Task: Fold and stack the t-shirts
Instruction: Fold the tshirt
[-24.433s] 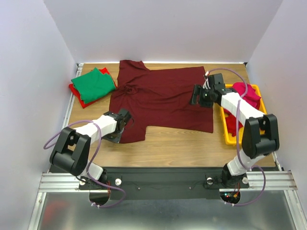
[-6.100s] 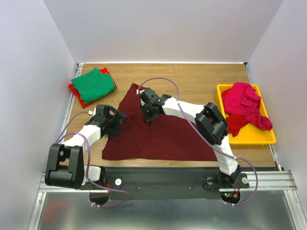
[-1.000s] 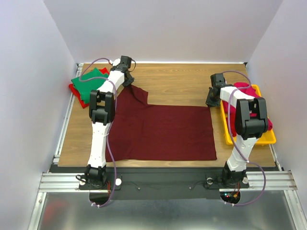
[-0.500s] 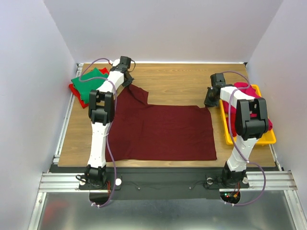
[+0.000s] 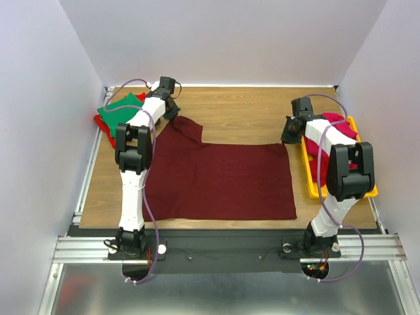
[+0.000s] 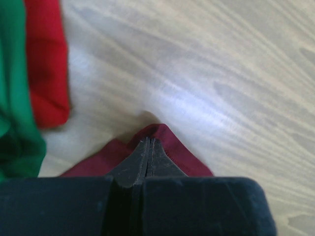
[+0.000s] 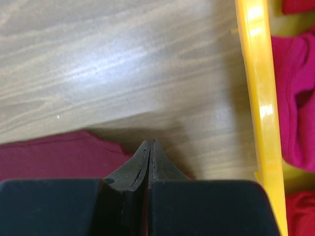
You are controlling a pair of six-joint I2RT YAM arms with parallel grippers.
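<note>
Maroon t-shirt lies soft and flat, corners pinched by left gripper and right gripper.

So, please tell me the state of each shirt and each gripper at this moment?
maroon t-shirt, laid out flat, far corners pinched.
green t-shirt, folded, on top of red t-shirt.
red t-shirt, folded, underneath.
pink t-shirt, crumpled in yellow tray.
left gripper, shut on maroon t-shirt.
right gripper, shut on maroon t-shirt.

Place: robot lab test cell
Walls: plain white panels boxing in a wooden desk
Mounting: aluminium rail along the near edge, holding two cabled arms
</note>
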